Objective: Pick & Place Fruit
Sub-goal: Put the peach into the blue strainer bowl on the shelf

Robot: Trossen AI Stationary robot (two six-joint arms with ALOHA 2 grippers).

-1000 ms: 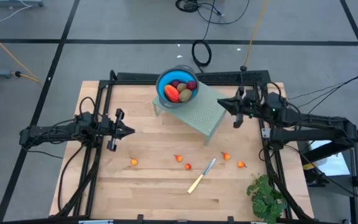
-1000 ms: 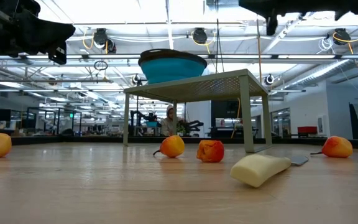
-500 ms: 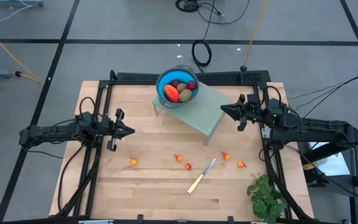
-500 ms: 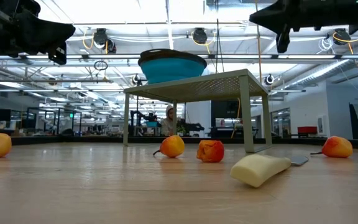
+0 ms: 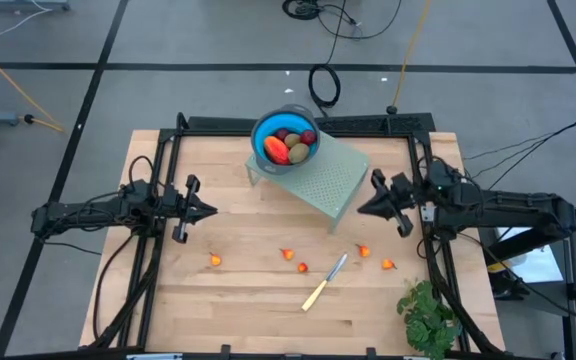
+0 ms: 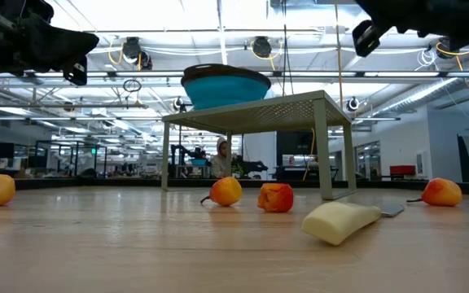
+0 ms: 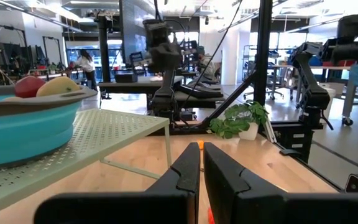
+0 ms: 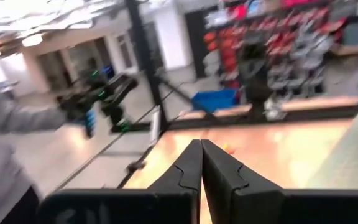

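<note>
A blue bowl (image 5: 286,140) stands on a pale green perforated stand (image 5: 320,180) at the table's far middle. It holds red, orange and brownish-green fruit (image 5: 290,146). Several tiny orange-red fruits (image 5: 214,259) (image 5: 288,254) (image 5: 364,251) (image 5: 389,264) lie loose on the wood nearer the front. My left gripper (image 5: 209,210) hovers shut at the left, pointing level toward the stand. My right gripper (image 5: 361,209) hovers shut beside the stand's right end, above the table. In the left wrist view the shut fingers (image 7: 201,167) point past the bowl (image 7: 23,127).
A pale-handled knife (image 5: 324,282) lies near the front middle, its handle (image 6: 339,221) close in the low view. A leafy green bunch (image 5: 428,315) sits at the near right corner. Black frame rails (image 5: 158,180) run along both table sides.
My right gripper has drawn away from the stand's far right end toward the table's near edge, sinking a little, and has swung about at the wrist. It stays shut. The fruit, bowl and left arm have kept still.
</note>
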